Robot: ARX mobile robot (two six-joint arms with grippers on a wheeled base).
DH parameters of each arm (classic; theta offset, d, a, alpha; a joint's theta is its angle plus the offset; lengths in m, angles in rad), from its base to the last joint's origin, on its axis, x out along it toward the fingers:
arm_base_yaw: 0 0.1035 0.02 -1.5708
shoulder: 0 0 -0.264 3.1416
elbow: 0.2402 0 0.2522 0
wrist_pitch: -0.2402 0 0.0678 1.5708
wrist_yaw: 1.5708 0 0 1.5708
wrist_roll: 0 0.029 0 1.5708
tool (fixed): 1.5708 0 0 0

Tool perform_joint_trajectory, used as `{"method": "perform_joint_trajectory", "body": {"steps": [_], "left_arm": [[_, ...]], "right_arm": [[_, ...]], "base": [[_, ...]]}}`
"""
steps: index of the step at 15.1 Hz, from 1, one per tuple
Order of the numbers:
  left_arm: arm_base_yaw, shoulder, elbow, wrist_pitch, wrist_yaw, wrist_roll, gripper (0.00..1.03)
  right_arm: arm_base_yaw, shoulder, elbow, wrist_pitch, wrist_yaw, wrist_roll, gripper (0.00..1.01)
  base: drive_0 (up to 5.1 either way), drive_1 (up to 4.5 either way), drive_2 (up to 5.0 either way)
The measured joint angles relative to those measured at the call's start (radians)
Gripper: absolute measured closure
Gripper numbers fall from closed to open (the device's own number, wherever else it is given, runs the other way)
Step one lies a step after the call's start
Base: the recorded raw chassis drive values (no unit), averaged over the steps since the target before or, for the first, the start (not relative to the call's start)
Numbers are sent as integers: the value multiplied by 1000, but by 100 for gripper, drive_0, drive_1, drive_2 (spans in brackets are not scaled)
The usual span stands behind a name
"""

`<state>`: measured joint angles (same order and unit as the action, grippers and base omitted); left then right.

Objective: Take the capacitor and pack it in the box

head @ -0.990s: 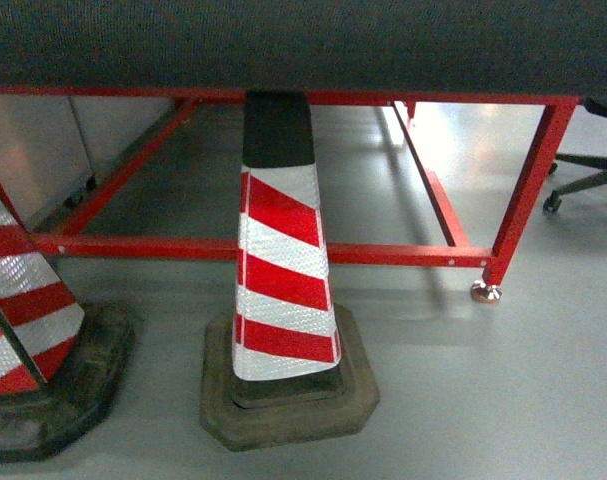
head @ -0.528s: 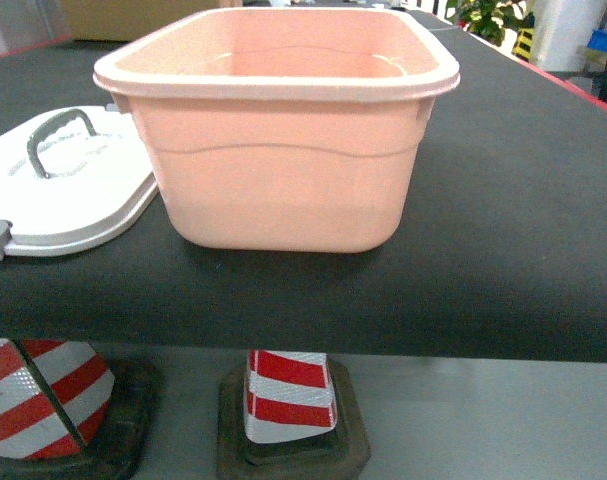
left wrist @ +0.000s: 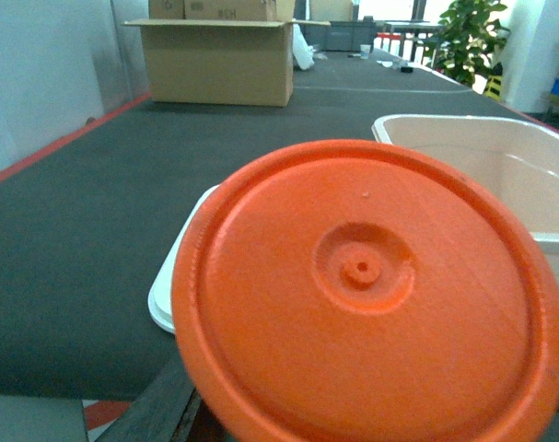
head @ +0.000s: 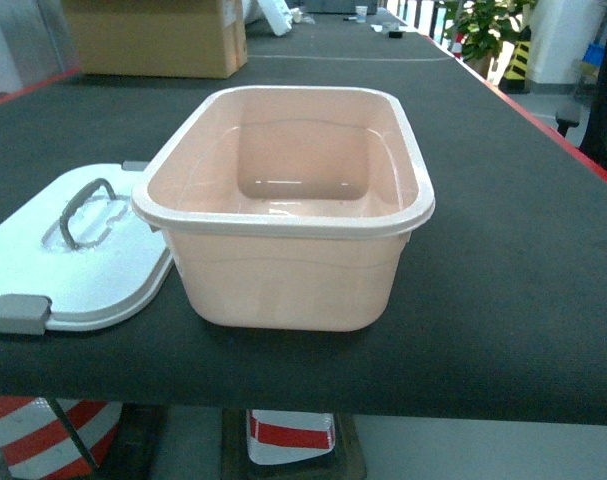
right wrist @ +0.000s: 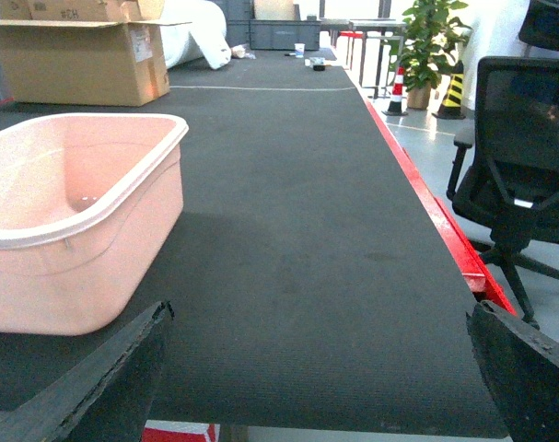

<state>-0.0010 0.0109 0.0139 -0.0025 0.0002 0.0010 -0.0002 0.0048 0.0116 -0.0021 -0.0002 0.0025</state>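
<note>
Since a moment ago the head view has climbed from the red frame under the table to above its black felt tabletop, so the pink tub's inside now shows.

At the near left edge lies the white rounded plastic lid, grey handle up, grey latch at its near corner. It sits just beside the pale pink rounded-rectangular plastic box, which stands upright near the front edge with nothing in it.

From the left wrist, the orange-red capacitor shows end-on as a round face with a small hub at its centre. It fills most of that view and is held just short of the table's front edge. The left gripper's fingers grip it.

The right gripper hangs off the front edge to the right of the box, its dark fingertips spread wide with nothing between them.

A brown cardboard carton stands at the far left of the tabletop and a potted green plant beyond the far right corner. Red-and-white striped traffic cones stand below the front edge, and a black office chair sits off the right edge.
</note>
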Motion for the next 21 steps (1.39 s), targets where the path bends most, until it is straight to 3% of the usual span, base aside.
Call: {"method": "perform_joint_trajectory", "body": {"steps": [21], "left_arm": [[0, 0, 0, -4, 0, 0, 59]], "right_arm": [[0, 0, 0, -3, 0, 0, 3]], "base": [[0, 0, 0]]}}
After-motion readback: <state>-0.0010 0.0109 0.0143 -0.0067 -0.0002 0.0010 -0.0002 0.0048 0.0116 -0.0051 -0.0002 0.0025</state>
